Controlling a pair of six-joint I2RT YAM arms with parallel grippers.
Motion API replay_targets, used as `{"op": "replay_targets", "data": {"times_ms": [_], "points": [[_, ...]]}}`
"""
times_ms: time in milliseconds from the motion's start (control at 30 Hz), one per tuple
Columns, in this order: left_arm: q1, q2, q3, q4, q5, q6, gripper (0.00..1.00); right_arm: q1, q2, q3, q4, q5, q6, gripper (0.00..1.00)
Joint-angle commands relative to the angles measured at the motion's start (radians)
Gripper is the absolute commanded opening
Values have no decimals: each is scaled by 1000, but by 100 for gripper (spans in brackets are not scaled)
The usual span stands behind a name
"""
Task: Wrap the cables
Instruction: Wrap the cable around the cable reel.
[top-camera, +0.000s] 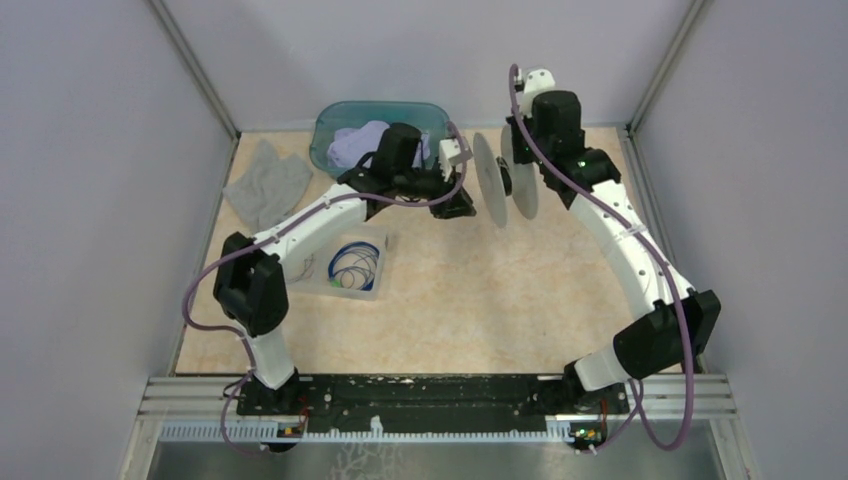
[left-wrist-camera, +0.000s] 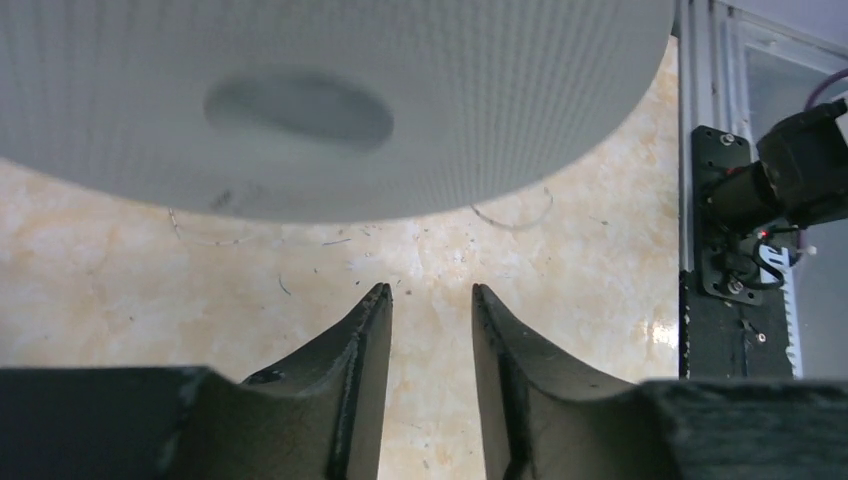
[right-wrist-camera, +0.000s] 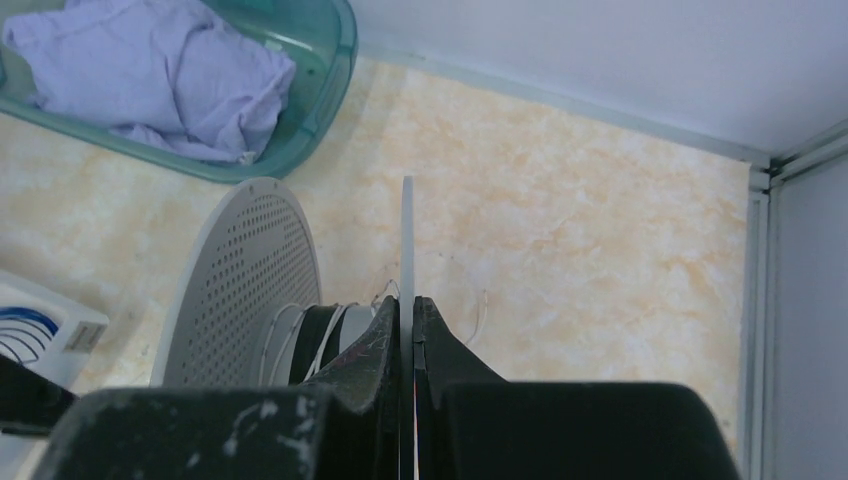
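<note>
While ajar, L gripper (left-wrist-camera: 430, 290) (by spool (left-wrist-camera: 420, 70))

We see blue cables (top-camera: 355, 264) coiled in loose loops inside a small white box (top-camera: 381, 283). A whitish cable (right-wrist-camera: 290, 325) is wound around the hub of the spool (right-wrist-camera: 245, 270).

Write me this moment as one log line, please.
right gripper shut on spool | left gripper open, empty, facing spool | white cable wound on spool | blue cables in clear box

A teal bin (top-camera: 322, 140) holds lilac cloth (top-camera: 356, 146); a grey rag (top-camera: 265, 186) lies beside it.
</note>
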Motion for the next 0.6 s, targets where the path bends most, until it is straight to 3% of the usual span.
{"op": "replay_targets", "data": {"times_ms": [0,233,567], "points": [[105,-93,-95,123,204,-9,44,-20,-50,155,40,-15,-5,0],[223,-124,-235,243,285,101,59,-21,-61,319,-54,-118,13,0],[233,-18,-264,340,417,210,77,-21,-28,550,-172,-293,88,0]]}}
